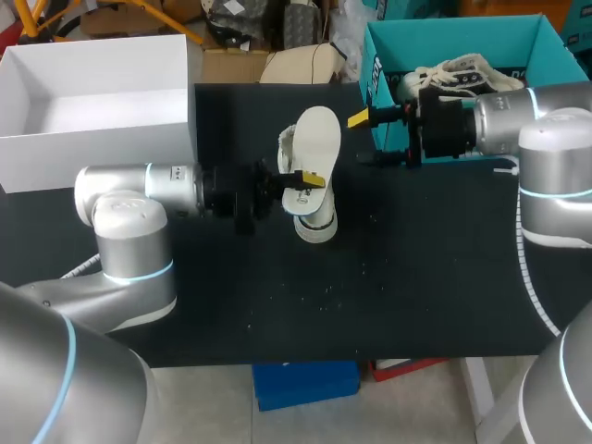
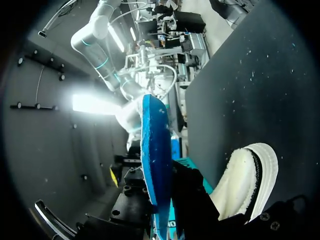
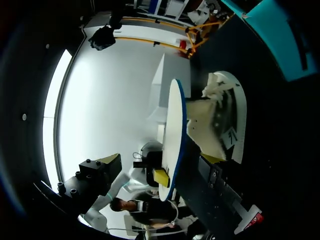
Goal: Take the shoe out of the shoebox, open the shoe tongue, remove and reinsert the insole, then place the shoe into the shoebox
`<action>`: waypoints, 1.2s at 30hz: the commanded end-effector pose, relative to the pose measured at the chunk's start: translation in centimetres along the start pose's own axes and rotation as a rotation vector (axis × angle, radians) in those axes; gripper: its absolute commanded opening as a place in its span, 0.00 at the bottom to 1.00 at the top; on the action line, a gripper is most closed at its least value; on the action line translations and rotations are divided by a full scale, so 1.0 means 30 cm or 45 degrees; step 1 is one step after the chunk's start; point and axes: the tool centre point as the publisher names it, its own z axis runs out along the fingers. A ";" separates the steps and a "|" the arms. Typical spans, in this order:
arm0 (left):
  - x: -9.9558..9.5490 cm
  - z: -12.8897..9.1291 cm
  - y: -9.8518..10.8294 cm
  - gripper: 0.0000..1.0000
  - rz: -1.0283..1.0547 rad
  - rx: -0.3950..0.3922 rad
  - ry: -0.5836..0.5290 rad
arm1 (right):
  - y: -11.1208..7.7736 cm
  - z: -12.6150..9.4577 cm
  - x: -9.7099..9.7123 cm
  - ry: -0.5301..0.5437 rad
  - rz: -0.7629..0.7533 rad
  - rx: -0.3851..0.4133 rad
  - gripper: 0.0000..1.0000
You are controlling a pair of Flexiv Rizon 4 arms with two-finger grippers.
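My left gripper (image 1: 307,178) is shut on the near part of a white insole (image 1: 316,137) and holds it level over the black table. In the left wrist view the insole's blue underside (image 2: 155,155) shows between my fingers. The white shoe (image 1: 313,220) rests on the table just under the insole, beside the left gripper (image 2: 160,205). My right gripper (image 1: 363,139) hangs open a little to the right of the insole, holding nothing. From the right wrist view the insole (image 3: 175,130) and the shoe (image 3: 222,117) lie ahead of the open right gripper (image 3: 175,195).
The teal shoebox (image 1: 444,23) stands at the back right with a second white shoe (image 1: 462,79) inside, right behind my right arm. An open white box (image 1: 102,139) sits at the back left. The front half of the black table (image 1: 370,296) is bare.
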 end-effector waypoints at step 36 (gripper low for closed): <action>0.000 0.003 -0.004 0.00 0.004 -0.007 0.003 | 0.060 0.222 -0.069 0.039 -0.032 -0.120 0.24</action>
